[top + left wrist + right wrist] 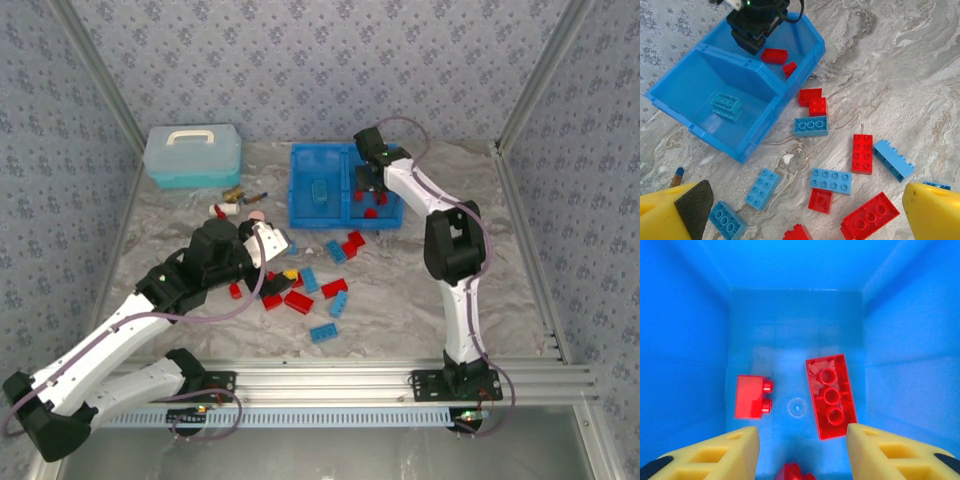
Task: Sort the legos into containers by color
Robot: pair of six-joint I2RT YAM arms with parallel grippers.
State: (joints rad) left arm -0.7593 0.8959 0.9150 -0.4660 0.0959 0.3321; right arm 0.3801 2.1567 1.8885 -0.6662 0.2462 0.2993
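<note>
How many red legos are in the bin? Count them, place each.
3, by the right wrist view: small red lego on its side, left; long red lego, hollow underside up, centre-right; third red lego cut off at the bottom edge. Others may be hidden.

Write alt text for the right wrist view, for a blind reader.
Looking straight down into a blue bin compartment holding a long red lego, hollow underside up, and a smaller red lego lying on its side. The right hand hangs open above them, its yellow fingers framing the bottom edge.
</note>
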